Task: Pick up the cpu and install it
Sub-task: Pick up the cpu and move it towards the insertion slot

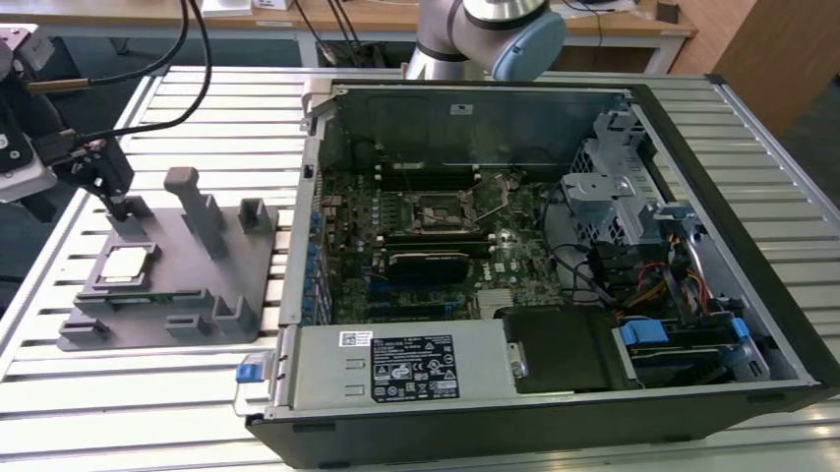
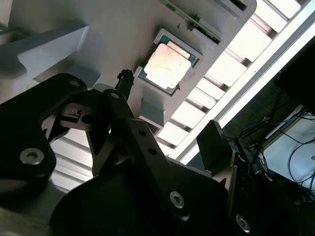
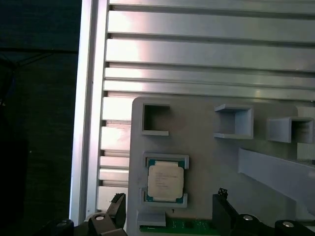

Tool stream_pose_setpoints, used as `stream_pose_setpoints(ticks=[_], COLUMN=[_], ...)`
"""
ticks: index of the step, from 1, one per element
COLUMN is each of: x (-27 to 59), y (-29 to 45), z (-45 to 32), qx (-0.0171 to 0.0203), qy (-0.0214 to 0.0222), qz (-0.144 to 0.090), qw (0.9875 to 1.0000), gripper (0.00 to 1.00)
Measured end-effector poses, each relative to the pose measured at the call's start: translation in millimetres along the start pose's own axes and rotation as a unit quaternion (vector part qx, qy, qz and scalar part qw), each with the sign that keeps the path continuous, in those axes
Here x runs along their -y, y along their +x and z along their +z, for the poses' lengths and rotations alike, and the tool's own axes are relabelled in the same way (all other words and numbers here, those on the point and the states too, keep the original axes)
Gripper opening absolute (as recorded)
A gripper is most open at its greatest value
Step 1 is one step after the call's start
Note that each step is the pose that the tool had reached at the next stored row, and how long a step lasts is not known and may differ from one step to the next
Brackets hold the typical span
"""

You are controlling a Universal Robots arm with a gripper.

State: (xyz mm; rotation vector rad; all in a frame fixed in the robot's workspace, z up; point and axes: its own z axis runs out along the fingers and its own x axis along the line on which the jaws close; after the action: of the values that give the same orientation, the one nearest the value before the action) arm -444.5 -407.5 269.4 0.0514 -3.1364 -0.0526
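The cpu [image 1: 125,264] is a small square chip with a pale silvery top, lying flat in a recess of the grey fixture tray [image 1: 197,295] at the exterior view's left. My gripper [image 1: 125,206] hangs just above the tray, a little behind the chip, and is open with nothing in it. In the first wrist view the cpu [image 3: 166,181] lies between and just beyond my two dark fingertips [image 3: 118,202]. The second wrist view shows the cpu [image 2: 166,66] bright in its recess, with the gripper [image 2: 169,103] spread wide. The motherboard socket [image 1: 438,211] sits inside the open computer case.
The open computer case [image 1: 735,324] takes up the middle and the exterior view's right side of the slatted metal table [image 1: 132,393]. Upright grey posts [image 1: 191,202] rise from the tray beside the gripper. Black cables [image 1: 171,59] hang at the back left.
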Motion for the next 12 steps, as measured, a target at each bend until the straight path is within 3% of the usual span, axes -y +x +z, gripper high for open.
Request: stream_pose_setpoints(ticks=[1,12], x=[0.1,2.5], y=[0.1,0.3], z=[1.8,18.4], qx=[0.0,0.0], qy=[0.0,0.0], qz=[0.0,-0.001], qw=[1.0,1.0], gripper=[0.79,0.79])
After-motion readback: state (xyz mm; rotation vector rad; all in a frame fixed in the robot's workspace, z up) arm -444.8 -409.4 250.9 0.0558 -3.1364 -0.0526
